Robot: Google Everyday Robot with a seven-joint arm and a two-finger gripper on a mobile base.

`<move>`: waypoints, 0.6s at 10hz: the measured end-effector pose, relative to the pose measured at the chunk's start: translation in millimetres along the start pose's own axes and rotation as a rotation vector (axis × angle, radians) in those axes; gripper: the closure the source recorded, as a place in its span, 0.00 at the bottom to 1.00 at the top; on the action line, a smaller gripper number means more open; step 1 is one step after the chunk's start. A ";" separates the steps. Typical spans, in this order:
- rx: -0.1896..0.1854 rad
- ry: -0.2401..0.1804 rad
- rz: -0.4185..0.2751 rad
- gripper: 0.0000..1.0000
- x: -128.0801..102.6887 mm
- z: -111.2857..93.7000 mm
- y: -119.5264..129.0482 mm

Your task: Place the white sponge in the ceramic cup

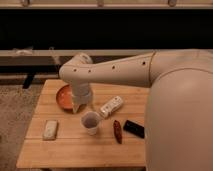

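Lying flat on the desk (70,150), well apart from the gripper (78,106) with its fingers spread and empty, was the white sponge (50,129): small, off-white, round-edged rectangle; the ceramic cup (91,123) stood nearer.

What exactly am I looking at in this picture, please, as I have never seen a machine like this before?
The large cream-coloured shape is the robot's single arm, reaching in from the right over a wooden table. There is only one camera. It looks down on the table from above, but where it is mounted is not known. At the arm's end, pointing downward, is the gripper, a claw with two fingers. It hangs open and empty by the edge of the orange bowl, close to the ceramic cup. The white sponge lies flat at the left of the table, apart from the gripper. Also on the table are a white bar-shaped device, a small reddish-brown item and a flat black item. Nothing is held.
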 end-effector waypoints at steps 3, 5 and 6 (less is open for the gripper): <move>-0.010 -0.005 -0.039 0.35 -0.1 0.2 33.4; -0.014 -0.007 -0.080 0.35 -3.7 3.5 83.2; -0.018 -0.004 -0.108 0.35 -4.0 6.8 115.2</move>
